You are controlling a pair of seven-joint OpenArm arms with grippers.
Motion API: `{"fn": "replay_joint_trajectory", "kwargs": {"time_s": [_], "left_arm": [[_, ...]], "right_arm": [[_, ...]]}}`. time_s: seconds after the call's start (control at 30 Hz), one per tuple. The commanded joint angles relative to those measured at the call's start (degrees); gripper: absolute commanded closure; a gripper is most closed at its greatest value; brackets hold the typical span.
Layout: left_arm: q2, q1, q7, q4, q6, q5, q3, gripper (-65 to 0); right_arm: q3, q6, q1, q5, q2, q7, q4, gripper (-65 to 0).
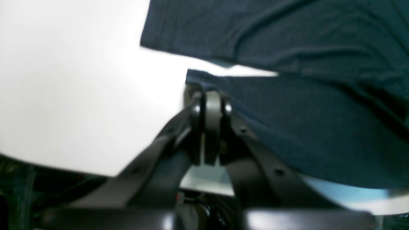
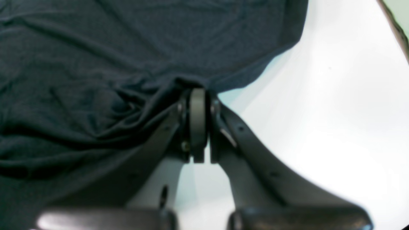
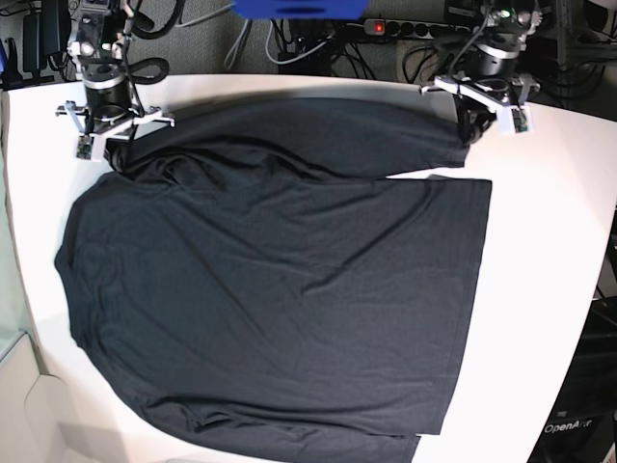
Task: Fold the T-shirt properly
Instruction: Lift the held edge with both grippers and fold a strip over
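1. The T-shirt [image 3: 280, 289] lies spread flat on the white table [image 3: 549, 289], covering most of it. One long sleeve is folded across the far edge, near both arm bases.
2. Right gripper [image 2: 197, 92]: jaws closed, pinching fabric at the shoulder end. Wrist view shows cloth bunched and puckered right at the tips, so I read it as a real grip, not an empty close.
3. Left gripper [image 1: 209, 95]: jaws closed at the sleeve's cuff end. Cloth edge meets the tips, so prob. gripping the cuff, but the view is blurred and I can't confirm how much fabric is caught.
4. Step in hand, my judgement: lift the far strip w/ both arms and carry it toward the near side for a fold across the body.
5. To do it well:
   - raise both ends together at equal height, else the sleeve twists;
   - keep light tension btwn the arms so the fold line stays straight;
   - lift only enough to clear the body fabric, no dragging;
   - watch the left cuff grip first, since a thin knit slips easily.
6. Risk: the right pinch may hold two layers (sleeve + body), which would pull the shoulder up as a lump.
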Motion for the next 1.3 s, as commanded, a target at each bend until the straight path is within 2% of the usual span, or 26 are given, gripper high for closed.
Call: {"fn": "replay_joint_trajectory", "kwargs": {"time_s": [0.0, 0.07, 0.2, 0.27, 0.57, 0.87, 1.07, 1.27], "left_arm": [[-0.15, 0.07, -1.29, 1.15, 0.12, -0.38, -1.77, 0.0], [-0.06, -1.95, -0.15, 1.15, 0.12, -0.38, -3.53, 0.0], [0.03, -7.75, 10.4, 1.5, -0.23, -0.47, -7.58, 0.0], [0.64, -10.13, 13.65, 1.5, -0.31, -0.47, -9.07, 0.0], [0.55, -19.44, 22.53, 1.5, -0.4, -0.38, -10.3, 0.0], [0.64, -26.92, 28.16, 0.8, 0.04, 0.06, -10.04, 0.0], [0.64, -28.94, 28.16, 0.27, 0.12, 0.15, -9.86, 0.0], [0.55, -31.05, 28.07, -5.18, 0.12, 0.15, -10.04, 0.0]], "right_arm": [[0.18, 0.26, 0.12, 0.25, 0.61, 1.52, 0.94, 0.0], [0.18, 0.26, 1.17, 0.17, 0.61, 1.52, 1.03, 0.0], [0.18, 0.26, 2.67, 0.17, 0.88, 1.52, 0.94, 0.0], [0.18, 0.26, 3.46, 0.17, 1.67, 1.43, 1.03, 0.0], [0.18, 0.26, 7.59, 0.08, 2.28, 1.43, 0.85, 0.0], [0.1, 0.26, 13.48, 0.08, 2.64, 1.43, -3.19, 0.0], [0.1, 0.26, 17.61, 0.08, 2.72, 1.43, -7.77, 0.0], [-0.26, 0.35, 20.25, 0.08, 3.16, 1.43, -9.0, 0.0]]}}
